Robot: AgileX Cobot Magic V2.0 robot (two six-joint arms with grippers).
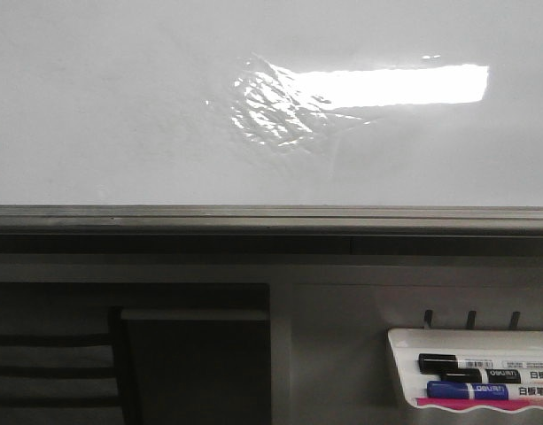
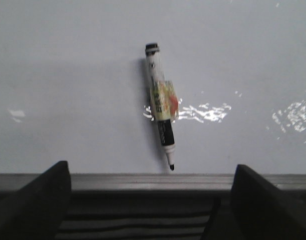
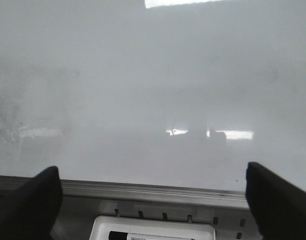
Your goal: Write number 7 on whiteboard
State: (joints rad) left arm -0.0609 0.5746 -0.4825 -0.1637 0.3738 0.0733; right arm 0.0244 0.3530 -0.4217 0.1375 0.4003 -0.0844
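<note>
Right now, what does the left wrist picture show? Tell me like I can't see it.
A marker with its cap off rests on the whiteboard, dark tip pointing down toward the grey rim. The left gripper is open, both black fingers apart and holding nothing.

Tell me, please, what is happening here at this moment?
A two-armed robot faces a whiteboard on which nothing is written yet. Neither gripper holds anything: the left gripper and the right gripper both have their jaws wide apart, near the board's lower rim. An uncapped marker lies against the board in the left wrist view, its tip just above the rim. More markers sit in a white tray below.
</note>
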